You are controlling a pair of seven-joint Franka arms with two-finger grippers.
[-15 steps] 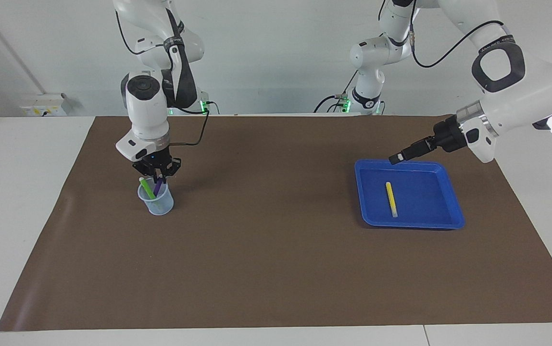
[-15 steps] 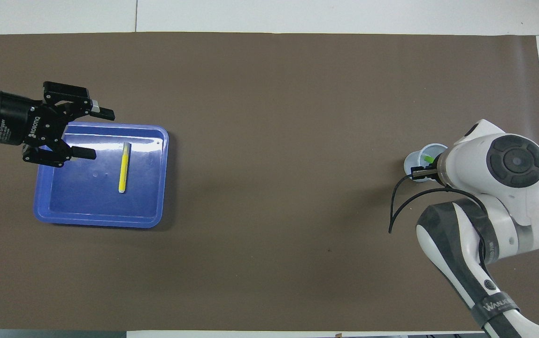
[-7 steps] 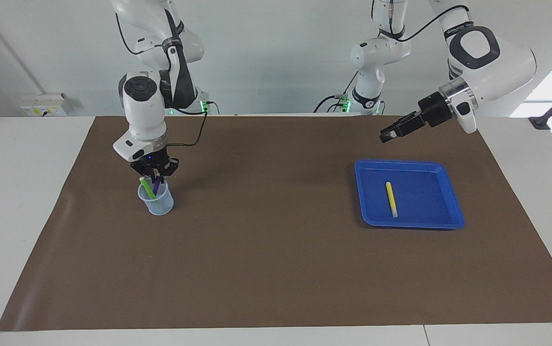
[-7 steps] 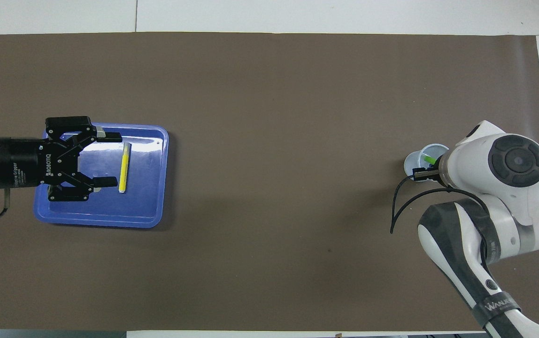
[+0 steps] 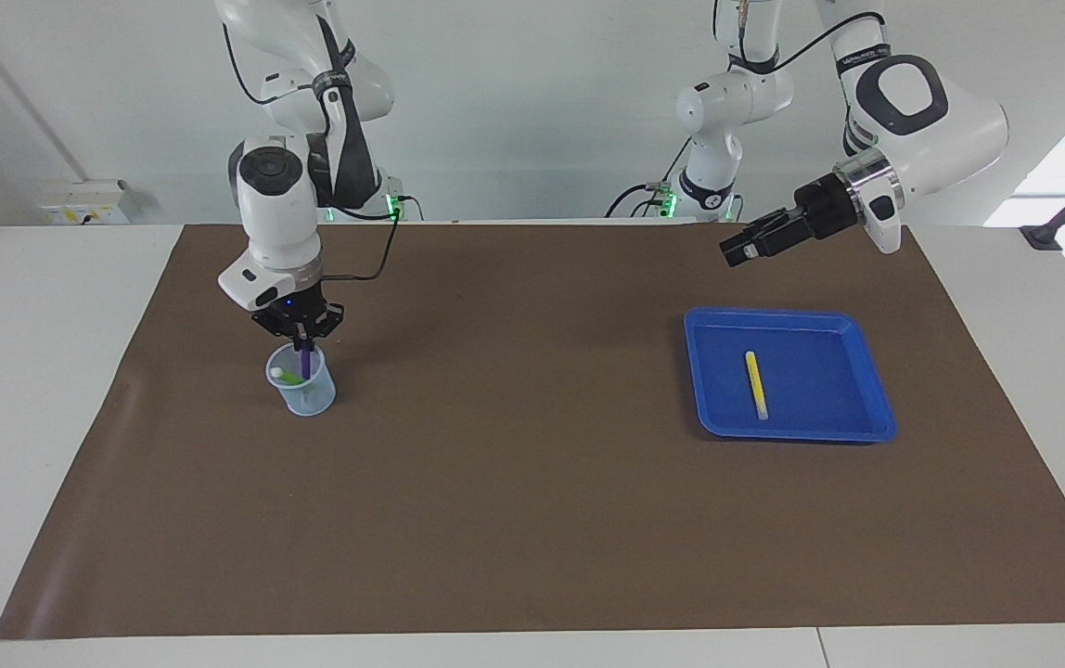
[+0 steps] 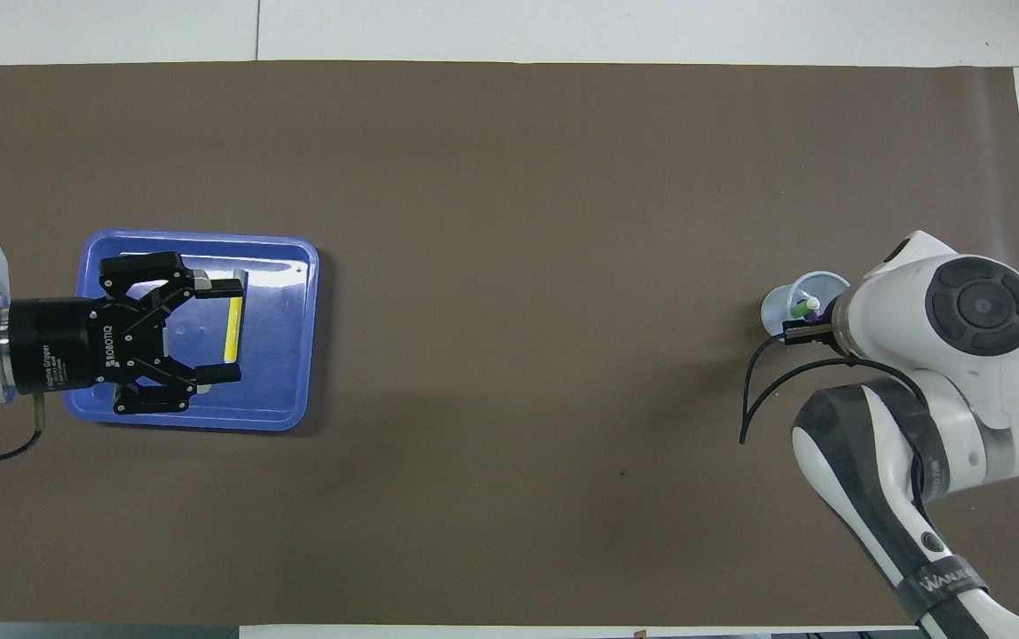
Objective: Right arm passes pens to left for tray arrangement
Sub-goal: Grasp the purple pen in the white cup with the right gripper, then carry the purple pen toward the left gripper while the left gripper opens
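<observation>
Right end effector (image 5: 301, 340) upright — clamped on purple pen (image 5: 305, 360).

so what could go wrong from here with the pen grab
The right gripper is shut on the purple pen, which stands in the light cup; lifting could tip the cup or drag the green pen out. The open left gripper waits high over the blue tray, so a handover slip could drop it.

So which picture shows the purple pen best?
The facing view. There the slim purple marker pen stands upright in the small pale blue cup, with the right gripper shut on its top. In the overhead view the right arm's white wrist covers it; only a purple sliver shows at the cup's rim.
</observation>
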